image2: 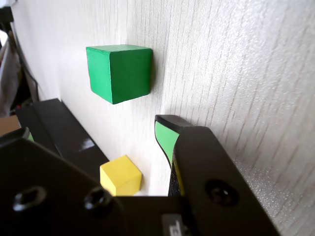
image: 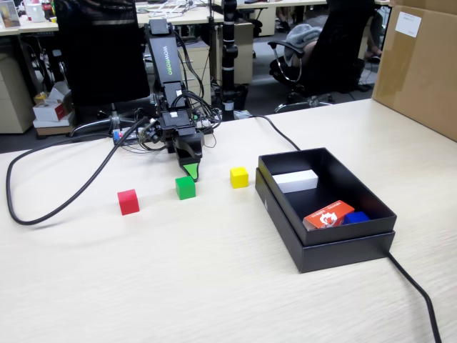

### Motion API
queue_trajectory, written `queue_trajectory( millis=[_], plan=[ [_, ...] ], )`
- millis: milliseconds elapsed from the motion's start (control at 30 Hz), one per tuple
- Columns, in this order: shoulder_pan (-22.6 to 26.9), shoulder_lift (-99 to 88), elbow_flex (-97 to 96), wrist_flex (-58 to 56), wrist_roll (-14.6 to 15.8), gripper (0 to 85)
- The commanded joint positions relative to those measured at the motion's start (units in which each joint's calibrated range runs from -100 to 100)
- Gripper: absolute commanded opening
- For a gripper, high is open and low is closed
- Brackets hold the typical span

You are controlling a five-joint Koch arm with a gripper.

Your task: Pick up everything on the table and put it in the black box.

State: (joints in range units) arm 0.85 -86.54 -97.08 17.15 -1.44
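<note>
The hand hangs low over the bench, just at 12 o'clock of the green cube, likely lining up a grasp; whether it is released or clenched cannot be told. The cube lies well apart from the box, at its 9 o'clock.

Red cube, green cube and yellow cube on pale beige wood-grain table; matte black box containing white block, orange-red printed packet; gripper black, green-lined.
</note>
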Motion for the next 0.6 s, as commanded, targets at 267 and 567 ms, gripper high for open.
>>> queue_trajectory(
  millis=[267,567],
  plan=[
    [-0.05,1.11,0.16,0.34,-0.15,48.7],
    [0.49,0.08,0.25,-1.12,-0.05,48.7]
  ],
)
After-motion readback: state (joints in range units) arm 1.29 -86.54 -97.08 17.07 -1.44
